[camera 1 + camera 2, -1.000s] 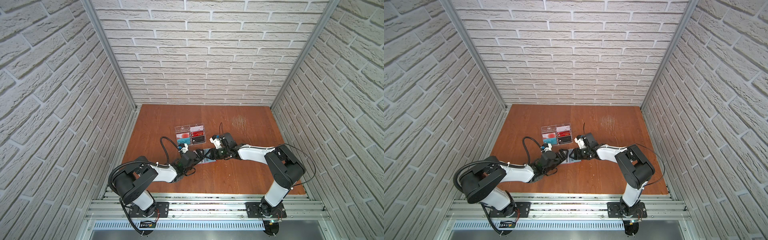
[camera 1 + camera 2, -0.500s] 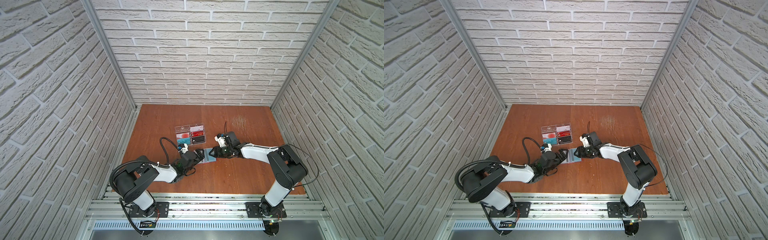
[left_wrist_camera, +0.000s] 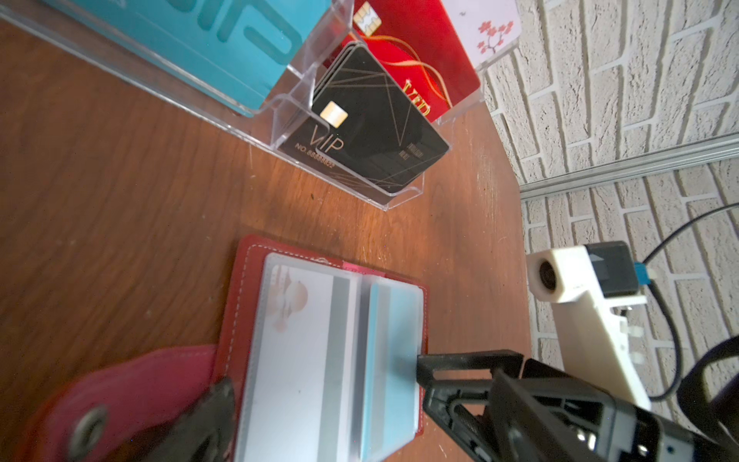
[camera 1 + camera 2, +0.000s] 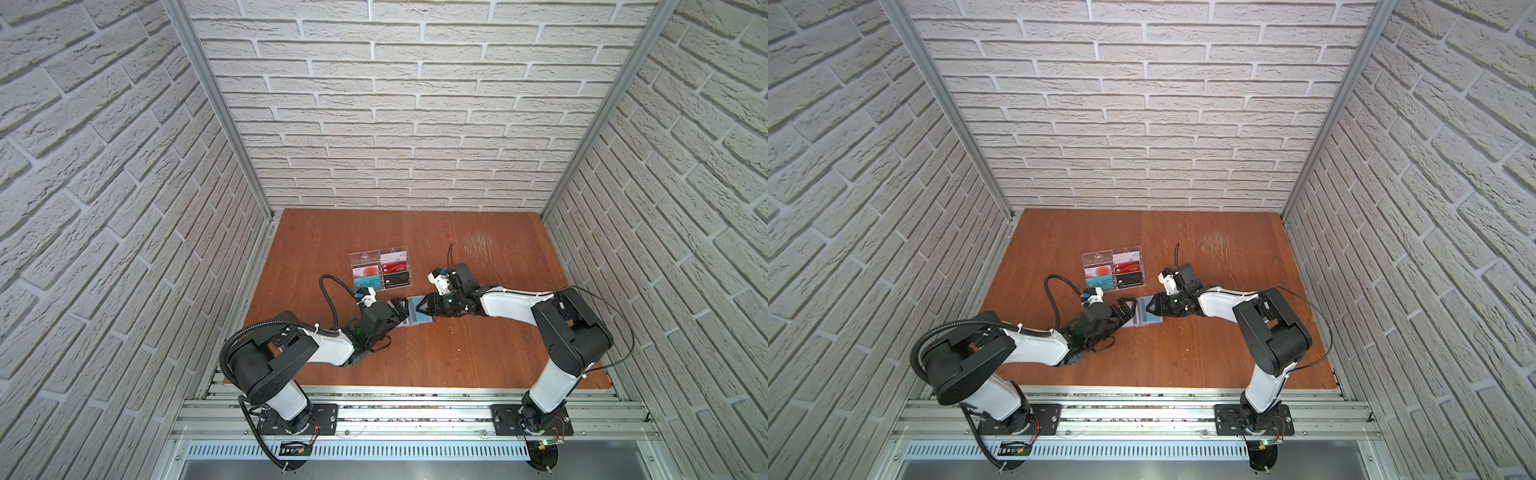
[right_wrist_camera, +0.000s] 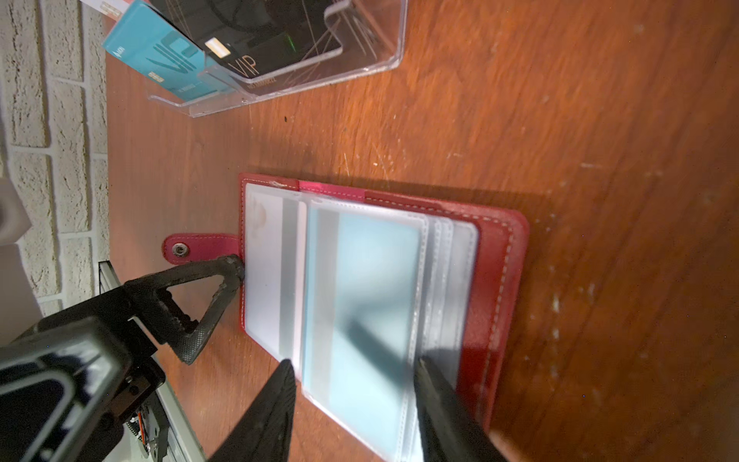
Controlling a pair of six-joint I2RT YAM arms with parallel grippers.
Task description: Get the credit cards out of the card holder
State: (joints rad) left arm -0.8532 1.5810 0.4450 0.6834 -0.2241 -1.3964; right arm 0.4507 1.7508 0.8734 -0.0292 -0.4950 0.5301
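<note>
Near table (image 4: 457, 357) centre, on the front-edge side of the clear tray (image 4: 365, 257), card holder (image 5: 500, 280) lies open, credit cards (image 5: 372, 288) still sleeved, extraction left; left fingers (image 5: 188, 273) spread wide at strap edge, right fingers (image 5: 276, 404) half-open straddling blue card's sleeve, grip unclear.
</note>
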